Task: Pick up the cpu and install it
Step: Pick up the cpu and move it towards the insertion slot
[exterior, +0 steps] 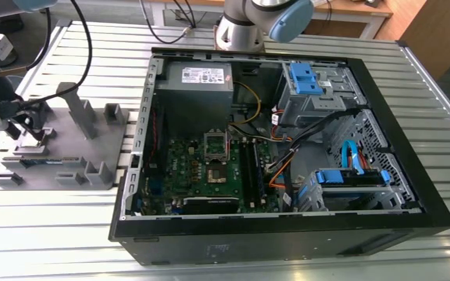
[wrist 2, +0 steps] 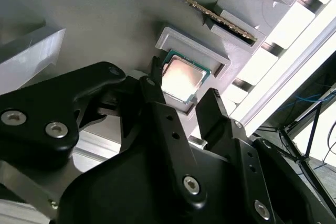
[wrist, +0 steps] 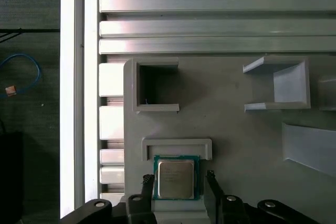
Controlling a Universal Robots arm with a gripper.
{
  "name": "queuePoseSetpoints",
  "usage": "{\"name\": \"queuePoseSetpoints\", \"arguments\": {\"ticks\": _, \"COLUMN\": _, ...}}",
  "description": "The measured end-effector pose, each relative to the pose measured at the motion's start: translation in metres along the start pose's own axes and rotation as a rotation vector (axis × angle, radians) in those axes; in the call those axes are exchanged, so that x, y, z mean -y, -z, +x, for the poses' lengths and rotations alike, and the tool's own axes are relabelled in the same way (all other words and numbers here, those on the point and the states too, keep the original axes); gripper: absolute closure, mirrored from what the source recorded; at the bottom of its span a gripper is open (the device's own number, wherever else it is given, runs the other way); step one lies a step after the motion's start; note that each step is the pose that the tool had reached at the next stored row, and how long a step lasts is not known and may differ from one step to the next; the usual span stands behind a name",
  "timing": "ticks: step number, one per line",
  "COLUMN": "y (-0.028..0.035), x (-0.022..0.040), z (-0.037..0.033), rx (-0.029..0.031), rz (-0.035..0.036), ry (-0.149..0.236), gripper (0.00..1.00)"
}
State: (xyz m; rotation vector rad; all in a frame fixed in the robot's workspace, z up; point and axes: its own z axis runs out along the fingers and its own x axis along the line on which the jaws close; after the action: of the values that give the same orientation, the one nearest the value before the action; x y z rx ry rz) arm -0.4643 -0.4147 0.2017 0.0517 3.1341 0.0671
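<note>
The claw (wrist: 178,183) hangs low over the grey tray (exterior: 109,145), which lies on the slatted metal surface (exterior: 53,234) at the exterior view's left. Its two black fingers (wrist: 148,182) are spread, one on each side of the cpu (wrist: 176,178). They stand just beside the chip's edges. Whether either one touches it is hard to tell, as the claw's own body covers that spot in the second wrist view.

The cpu lies flat, silver top up, in a shallow recess of the tray, against a raised lip (wrist: 177,146). Beyond the lip are a square pocket (wrist: 155,85) and an open-sided bracket (wrist: 278,85). A memory stick (wrist 2: 210,11) stands on edge in a slot just past the cpu's holder. Nothing lies over the chip.

The open case (exterior: 287,237) sits well apart, toward the exterior view's right. Inside, the motherboard (exterior: 186,170) lies flat with its socket (exterior: 215,153) near the middle. Cables (exterior: 283,161) run close beside the board, and the power supply (exterior: 200,79) sits above it.
</note>
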Motion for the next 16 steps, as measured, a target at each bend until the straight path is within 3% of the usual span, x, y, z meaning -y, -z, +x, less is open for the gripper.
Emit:
{"name": "queuePoseSetpoints", "arguments": {"ticks": 3, "y": 0.0, "x": 0.0, "z": 0.0, "rx": 0.0, "rz": 0.0001, "ry": 0.0, "gripper": 0.42}}
{"name": "queuePoseSetpoints", "arguments": {"ticks": 16, "y": -0.0018, "x": 0.0001, "z": 0.0, "rx": 0.0002, "rz": -0.001, "ry": 0.0, "gripper": 0.42}}
